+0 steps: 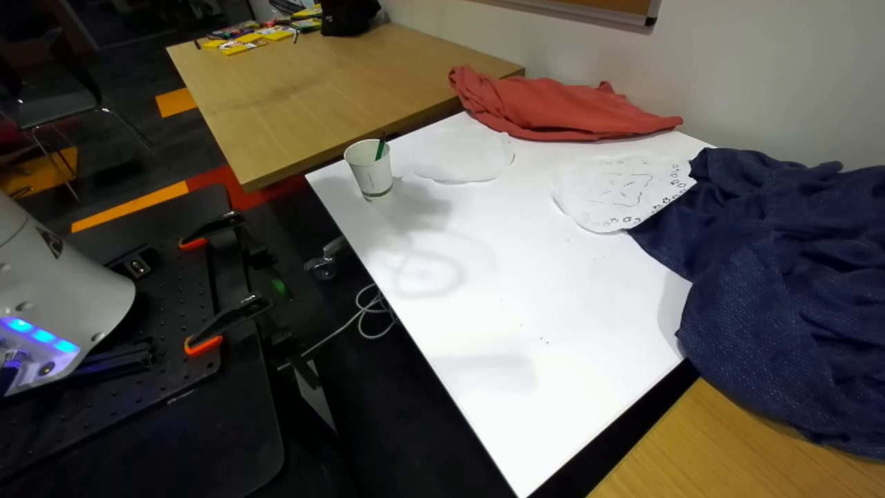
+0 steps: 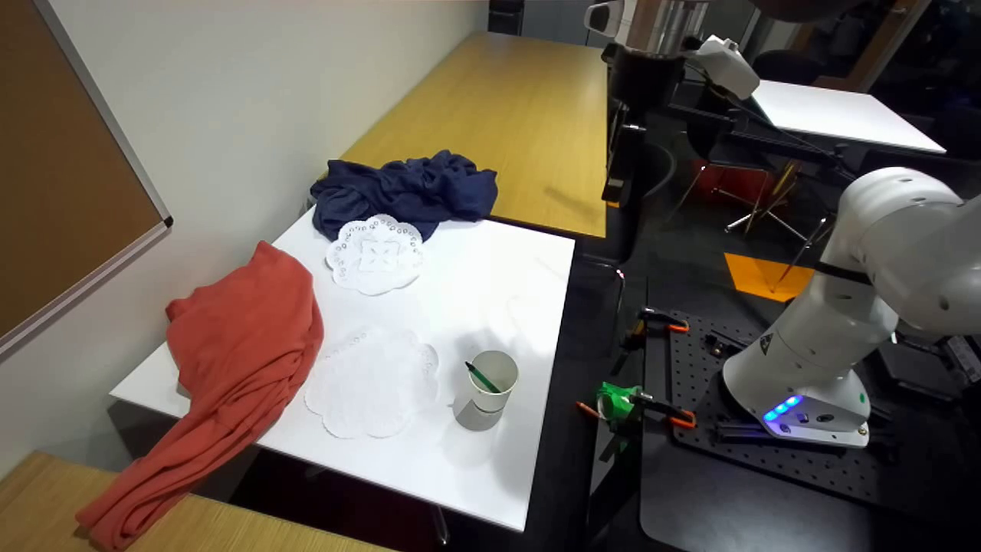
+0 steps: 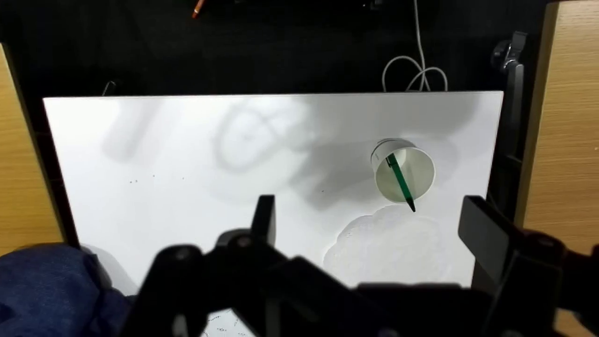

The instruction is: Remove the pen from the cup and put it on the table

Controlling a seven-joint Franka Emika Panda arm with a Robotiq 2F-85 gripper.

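The green pen is leaning inside the white cup, its dark tip poking past the rim. The cup is standing upright on the white table. Just beside the cup, a paper doily is lying flat; beyond that, going away from the cup, a red cloth is sprawling in folds. Farther from the cup, another doily is touching a rumpled blue cloth. Well apart from the cup, the gripper is holding its fingers spread wide. Across a gap from the cup, a black stand is carrying the white robot arm.
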